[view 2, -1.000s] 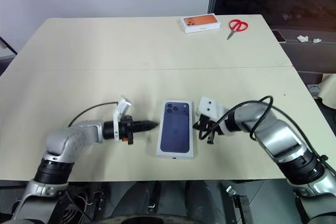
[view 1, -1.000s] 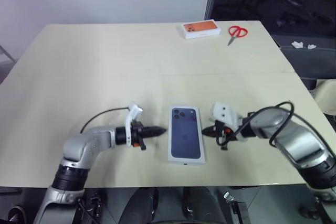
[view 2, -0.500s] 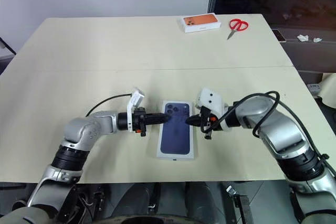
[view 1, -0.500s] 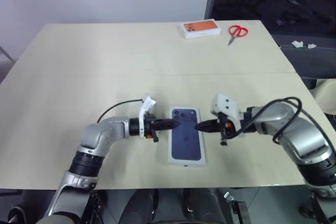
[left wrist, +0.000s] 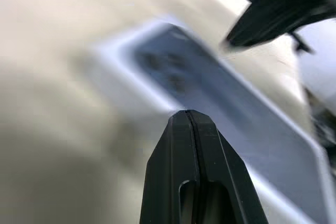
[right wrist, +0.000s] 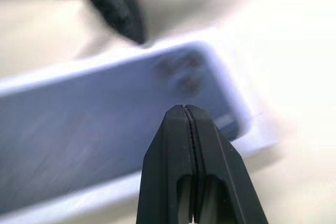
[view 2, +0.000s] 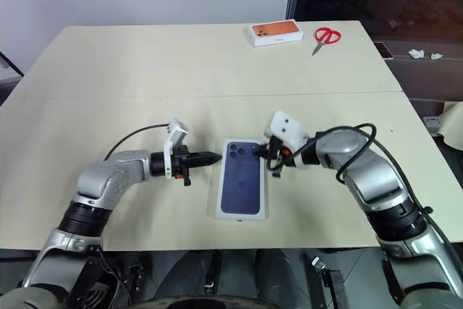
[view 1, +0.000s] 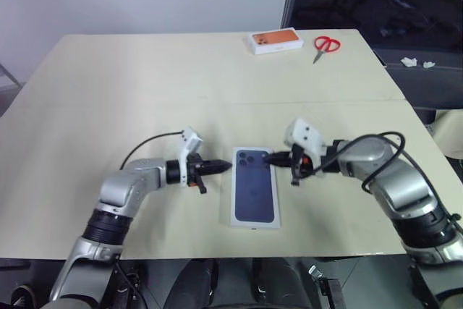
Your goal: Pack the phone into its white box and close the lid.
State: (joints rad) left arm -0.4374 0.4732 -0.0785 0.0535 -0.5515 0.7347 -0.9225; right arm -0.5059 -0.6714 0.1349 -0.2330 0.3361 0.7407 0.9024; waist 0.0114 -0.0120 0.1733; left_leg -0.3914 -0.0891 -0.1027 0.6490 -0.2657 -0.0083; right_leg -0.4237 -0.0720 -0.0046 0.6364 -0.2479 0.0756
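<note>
The lid (view 1: 255,187) lies flat on the near part of the table (view 1: 145,92), printed face up, showing a dark-blue phone picture with a camera cluster at its far left corner. It sits squarely over whatever is beneath it; the white box and the phone themselves cannot be seen, so whether they lie under the lid cannot be told. No brand name or lettering can be read on the lid.

The left gripper (view 1: 226,166) points at the lid's far left edge, its tip just beside that edge; whether it touches cannot be told. Its two black fingers are pressed together with nothing between them, as the left wrist view confirms (left wrist: 187,121).

The right gripper (view 1: 268,156) points at the lid's far right corner from the opposite side, its tip over or at that corner; contact cannot be confirmed. Its fingers are likewise pressed together and hold nothing (right wrist: 184,114).

At the far edge of the table lies an orange-topped white box (view 1: 277,40), and just to its right a pair of red-handled scissors (view 1: 324,45). Both are well apart from the lid. Any writing on the orange-topped box is too small to read.
</note>
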